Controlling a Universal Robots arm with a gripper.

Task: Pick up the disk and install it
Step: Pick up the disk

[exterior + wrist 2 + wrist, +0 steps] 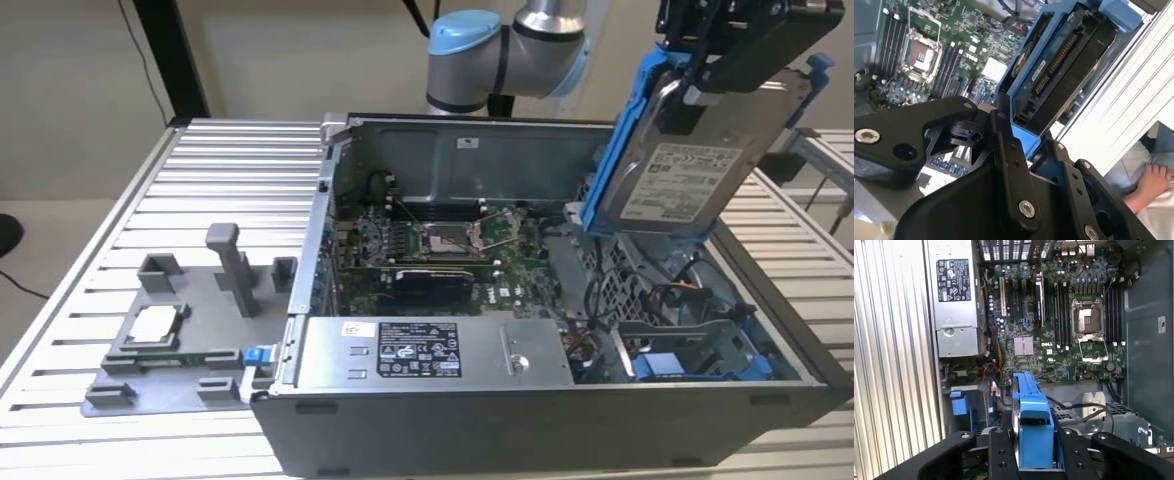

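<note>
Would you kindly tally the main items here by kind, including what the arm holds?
disk: 1
computer case: 1
grey box: 1
chip: 1
tray: 1
Total: 5

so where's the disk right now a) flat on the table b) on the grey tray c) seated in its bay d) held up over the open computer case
d: the end effector grips the disk by its blue frame, in the air above the open computer case.
</note>
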